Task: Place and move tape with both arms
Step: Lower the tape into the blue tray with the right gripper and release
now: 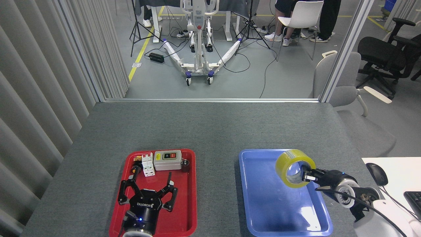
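Right gripper (307, 176) pinches one tape (293, 168) roll through its core, holding it on edge above the blue tray's (253, 184) far right part, likely for lowering flat. Left gripper (148, 194) hangs spread and empty over the red tray (184, 210), near one switch box (167, 160). Two trays sit on the table (210, 128).

Right gripper (307, 175) fingertips hidden inside the tape (295, 168) core, seated person (289, 19) cropped by far edge, keyboard (415, 201) cut off right
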`<state>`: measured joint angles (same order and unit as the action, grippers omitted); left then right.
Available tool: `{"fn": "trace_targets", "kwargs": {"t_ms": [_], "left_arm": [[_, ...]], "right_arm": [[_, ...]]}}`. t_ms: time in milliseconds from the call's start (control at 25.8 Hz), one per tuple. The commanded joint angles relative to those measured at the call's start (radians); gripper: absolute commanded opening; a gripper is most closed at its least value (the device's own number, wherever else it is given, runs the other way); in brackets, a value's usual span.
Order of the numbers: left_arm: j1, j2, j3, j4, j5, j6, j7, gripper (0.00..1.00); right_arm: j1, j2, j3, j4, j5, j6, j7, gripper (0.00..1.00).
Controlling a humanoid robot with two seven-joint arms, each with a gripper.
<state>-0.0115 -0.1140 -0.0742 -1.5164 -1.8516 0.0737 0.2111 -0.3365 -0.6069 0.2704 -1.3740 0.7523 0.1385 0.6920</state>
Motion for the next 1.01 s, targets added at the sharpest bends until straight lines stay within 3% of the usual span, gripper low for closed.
{"fn": "trace_targets", "kwargs": {"t_ms": [0, 116, 271, 387, 581, 697, 852, 968], "left_arm": [[0.001, -0.001, -0.045, 0.016, -0.06, 0.057, -0.001, 1.0], [-0.002, -0.001, -0.045, 0.021, -0.049, 0.052, -0.001, 1.0], [-0.01, 0.002, -0.042, 0.035, 0.006, 0.052, -0.003, 1.0], [-0.015, 0.014, -0.042, 0.035, 0.064, 0.032, -0.016, 1.0], [-0.015, 0.06, -0.035, 0.019, 0.077, -0.103, -0.027, 1.0], [-0.015, 0.086, -0.022, 0.021, 0.11, -0.117, -0.027, 1.0], [-0.012, 0.146, -0.026, 0.033, 0.184, -0.115, -0.033, 1.0], [-0.012, 0.152, -0.026, 0.035, 0.21, -0.117, -0.032, 1.0]], "right_arm": [[-0.111, -0.036, 0.179, 0.121, -0.07, 0.082, 0.052, 0.34], [-0.122, -0.053, 0.27, 0.171, -0.111, 0.085, 0.057, 0.36], [-0.121, -0.085, 0.299, 0.178, -0.169, 0.081, 0.054, 0.36], [-0.127, -0.077, 0.3, 0.199, -0.171, 0.079, 0.049, 0.36], [-0.162, -0.033, 0.294, 0.266, -0.165, 0.065, 0.037, 0.36], [-0.199, 0.009, 0.293, 0.311, -0.159, 0.05, 0.023, 0.36], [-0.211, 0.024, 0.291, 0.328, -0.154, 0.049, 0.02, 0.36], [-0.214, 0.026, 0.282, 0.322, -0.146, 0.036, 0.02, 0.36]]}}
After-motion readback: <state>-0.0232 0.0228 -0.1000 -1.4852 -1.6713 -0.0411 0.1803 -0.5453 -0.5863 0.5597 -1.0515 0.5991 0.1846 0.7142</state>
